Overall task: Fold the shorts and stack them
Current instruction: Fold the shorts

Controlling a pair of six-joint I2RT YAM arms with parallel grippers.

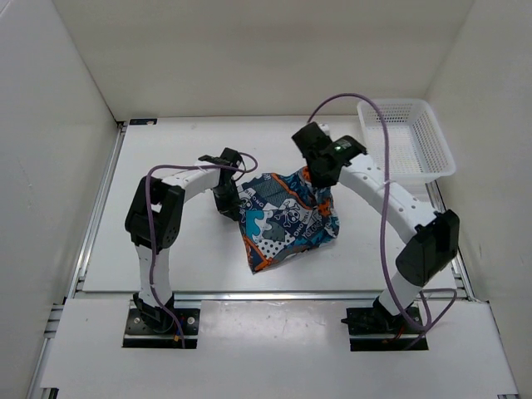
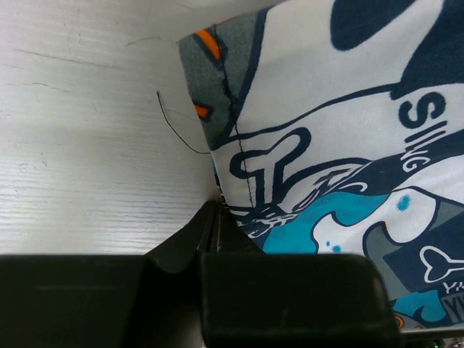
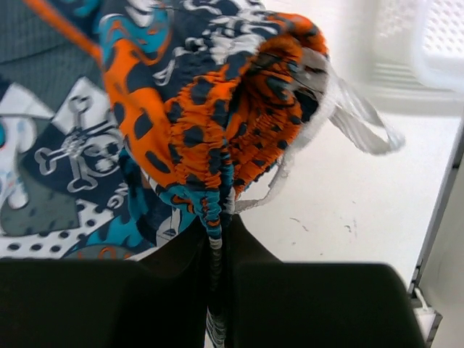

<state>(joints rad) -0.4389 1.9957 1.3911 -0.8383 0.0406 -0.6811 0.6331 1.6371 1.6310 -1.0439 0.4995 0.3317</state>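
The shorts (image 1: 287, 220), printed in teal, orange, navy, white and grey, hang bunched between my two grippers over the middle of the table, their lower part resting on it. My left gripper (image 1: 230, 198) is shut on the shorts' left edge; in the left wrist view the cloth (image 2: 341, 138) is pinched at the fingertips (image 2: 221, 214). My right gripper (image 1: 322, 176) is shut on the gathered orange waistband (image 3: 217, 138), which runs down between its fingers (image 3: 221, 239). A white drawstring (image 3: 355, 119) dangles from the waistband.
A white plastic mesh basket (image 1: 407, 140) stands at the back right of the table, close behind my right arm, and shows in the right wrist view (image 3: 420, 51). White walls enclose the table on three sides.
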